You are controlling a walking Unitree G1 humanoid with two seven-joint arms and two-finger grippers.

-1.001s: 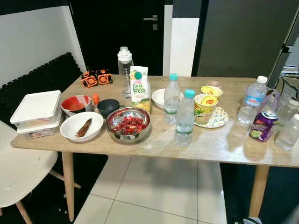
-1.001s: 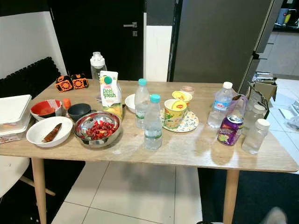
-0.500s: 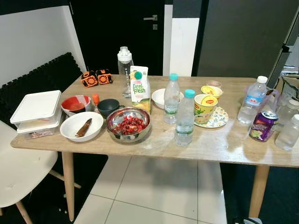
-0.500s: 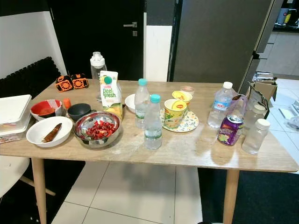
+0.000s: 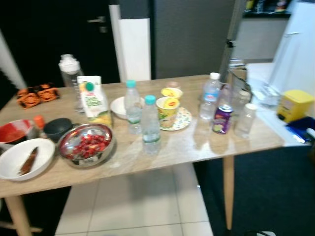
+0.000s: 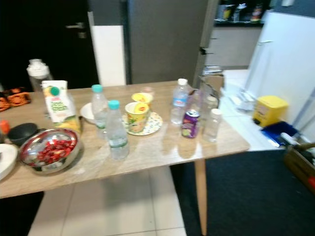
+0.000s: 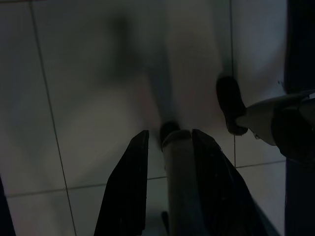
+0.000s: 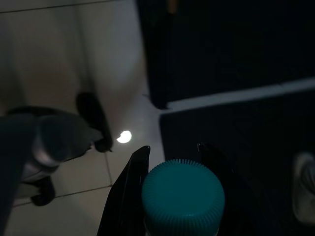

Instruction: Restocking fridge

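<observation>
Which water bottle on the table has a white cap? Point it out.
The water bottle at the far right side, behind the purple can; the two near the juice carton have teal caps.

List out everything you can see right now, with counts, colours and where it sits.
Table: one, light wood, centre.
Water bottles: two, teal caps, mid-table.
White-capped bottles: at least two, clear, table's right end.
Can: one, purple, among the white-capped bottles.
Cups: two, yellow, on or beside a patterned plate.
Juice carton: one, white and green, left of centre.
Steel bowl: one, red food inside, front left.
White bowls: two, one far left, one behind the bottles.
Yellow box: one, beyond the table's right end.
Right end effector: shut on a teal-capped bottle.
Left end effector: hangs above floor tiles.
</observation>
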